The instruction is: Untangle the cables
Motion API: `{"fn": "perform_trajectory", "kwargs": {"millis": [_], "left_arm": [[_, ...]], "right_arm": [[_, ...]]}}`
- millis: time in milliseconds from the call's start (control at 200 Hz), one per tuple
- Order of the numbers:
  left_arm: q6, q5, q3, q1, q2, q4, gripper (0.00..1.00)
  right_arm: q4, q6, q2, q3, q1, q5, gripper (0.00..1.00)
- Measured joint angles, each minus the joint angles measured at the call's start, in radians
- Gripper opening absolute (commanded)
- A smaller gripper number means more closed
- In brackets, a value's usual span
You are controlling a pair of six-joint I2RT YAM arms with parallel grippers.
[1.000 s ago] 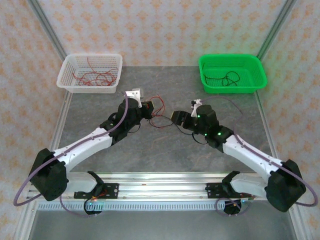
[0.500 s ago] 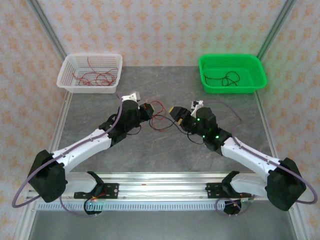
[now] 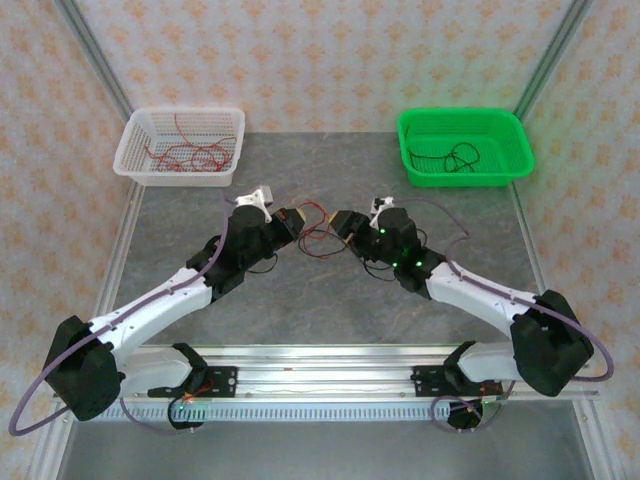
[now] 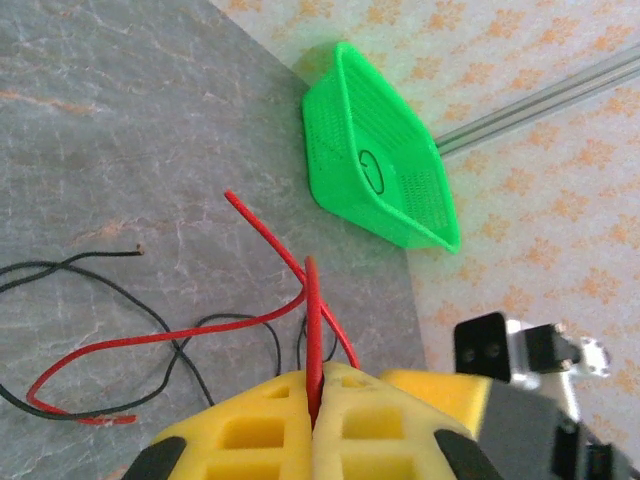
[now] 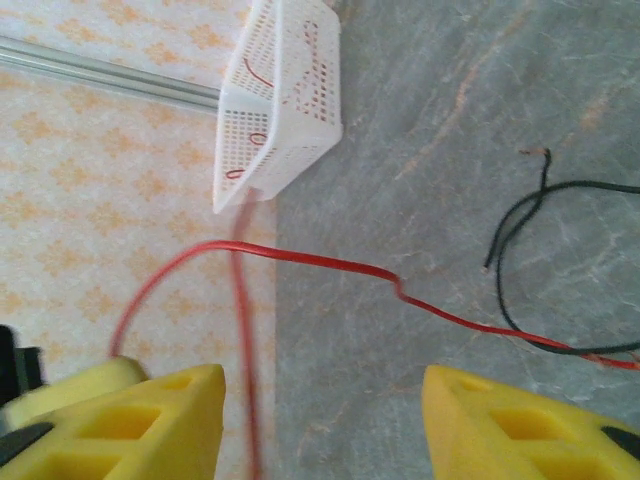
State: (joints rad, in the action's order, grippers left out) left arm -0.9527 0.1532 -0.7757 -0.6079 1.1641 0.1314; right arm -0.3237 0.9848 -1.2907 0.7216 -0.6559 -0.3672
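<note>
On the table (image 3: 320,300) centre | cables (image 3: 318,238): thin red and black curls | left gripper (image 4: 312,385) pinches red strand (image 4: 312,320) | right gripper (image 5: 322,390) jaws apart

Overhead camera sits high at the near edge, looking down and forward across the whole grey worktop (image 3: 310,300). Left wrist camera rides tight behind its jaws, facing the green basket (image 4: 372,160) beyond them. Right wrist camera, just as close, faces the white basket (image 5: 285,100). All three catch the cables (image 3: 316,228) between the jaws.
</note>
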Motion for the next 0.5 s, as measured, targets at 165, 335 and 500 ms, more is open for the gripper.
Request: {"fn": "perform_trajectory", "kwargs": {"millis": [165,335,500], "left_arm": [[-0.014,0.005,0.022,0.000,-0.001,0.000,0.00],[-0.019,0.005,0.025,0.000,-0.011,0.001,0.00],[-0.019,0.005,0.025,0.000,-0.021,0.011,0.00]], "right_arm": [[-0.022,-0.002,-0.016,0.021,0.000,-0.016,0.49],[-0.025,-0.002,-0.037,0.021,0.000,-0.033,0.46],[-0.027,-0.002,-0.039,0.021,-0.003,-0.043,0.40]]}}
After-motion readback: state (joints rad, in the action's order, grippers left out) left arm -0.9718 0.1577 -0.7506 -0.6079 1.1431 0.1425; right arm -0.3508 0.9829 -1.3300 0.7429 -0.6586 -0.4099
